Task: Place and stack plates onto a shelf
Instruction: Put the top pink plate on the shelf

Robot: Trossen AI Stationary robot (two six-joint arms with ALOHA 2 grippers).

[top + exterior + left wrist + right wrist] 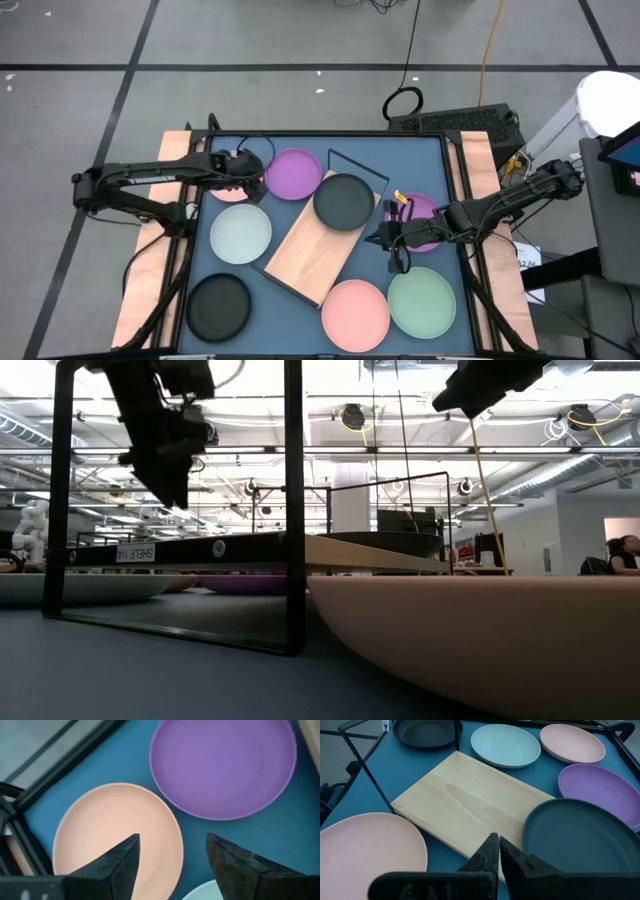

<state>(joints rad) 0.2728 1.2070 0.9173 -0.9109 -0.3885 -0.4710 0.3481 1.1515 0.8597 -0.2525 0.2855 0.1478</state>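
The wooden shelf [312, 255] lies slantwise in the table's middle. A black plate [343, 200] rests on its far end and also shows in the right wrist view [580, 837]. My left gripper [172, 852] is open above a pink plate [115, 830] at the far left, next to a purple plate [225, 765]. My right gripper [499, 851] is shut and empty, right of the shelf, near the black plate. A second purple plate [422, 212] lies under the right arm.
On the table lie a white-grey plate [240, 232], a second black plate [219, 305], a second pink plate [355, 313] and a pale green plate [422, 300]. The shelf's black wire frame [355, 165] stands at its far end. Wooden rails [150, 270] line the table's sides.
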